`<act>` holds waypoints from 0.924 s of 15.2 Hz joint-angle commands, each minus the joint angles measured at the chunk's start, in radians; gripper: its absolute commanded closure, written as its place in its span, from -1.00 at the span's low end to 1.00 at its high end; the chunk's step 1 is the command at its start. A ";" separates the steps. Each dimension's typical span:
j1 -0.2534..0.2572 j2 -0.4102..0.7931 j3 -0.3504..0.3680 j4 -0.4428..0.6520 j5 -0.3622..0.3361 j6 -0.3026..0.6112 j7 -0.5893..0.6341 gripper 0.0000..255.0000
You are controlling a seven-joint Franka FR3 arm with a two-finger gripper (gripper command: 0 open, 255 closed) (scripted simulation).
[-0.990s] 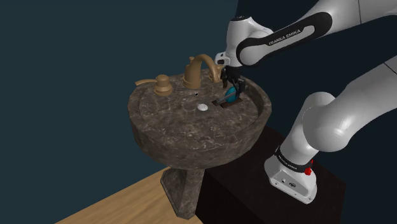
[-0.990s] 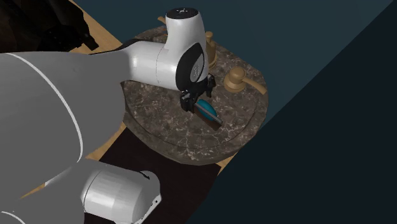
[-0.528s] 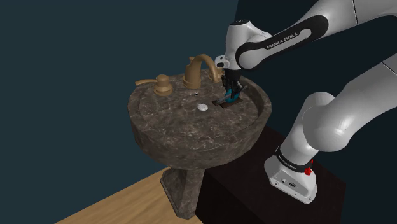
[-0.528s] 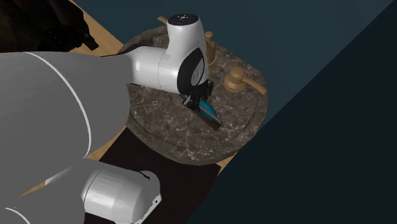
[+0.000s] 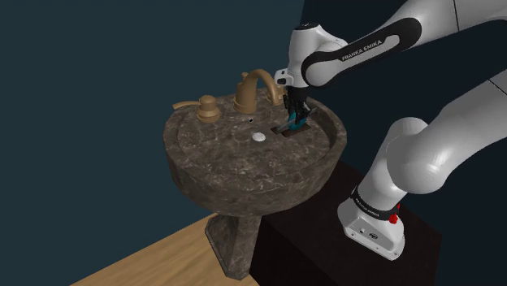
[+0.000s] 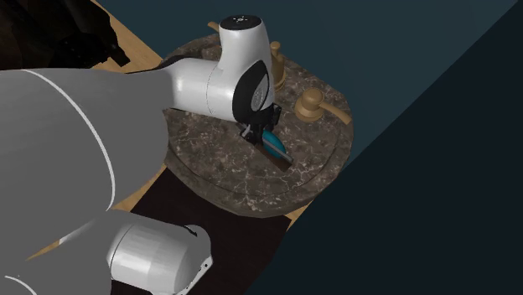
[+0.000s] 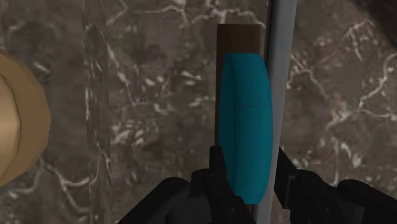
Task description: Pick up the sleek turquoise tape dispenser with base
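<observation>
Shoulder view faces the sink [image 5: 244, 166] from beside the stand [image 5: 317, 236]; second exterior view overlooks it past the arm [image 6: 59, 142]; wrist view hangs close above.

The brass faucet [image 5: 244, 97] arched just beside my end effector [image 5: 294, 126] at the sink's [image 5: 236, 158] back rim, with a brass handle [image 6: 310, 104] near; open room lay toward its front rim.

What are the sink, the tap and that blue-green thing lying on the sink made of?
Sink: looks like dark brown marble or similar stone, going by its pale veins. Tap: brass-like metal, judging from its even golden tone. Tape dispenser: a smooth, matte turquoise shell, perhaps plastic, over a dark brown base whose material is unclear.
</observation>
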 commanded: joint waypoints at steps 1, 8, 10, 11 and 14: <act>0.001 -0.014 0.004 0.015 0.004 -0.029 -0.005 1.00; 0.005 -0.067 0.022 0.073 0.021 -0.139 -0.021 1.00; 0.006 -0.078 0.027 0.092 0.025 -0.169 -0.025 1.00; 0.006 -0.084 0.029 0.101 0.028 -0.184 -0.027 1.00; 0.007 -0.095 0.034 0.123 0.032 -0.215 -0.032 1.00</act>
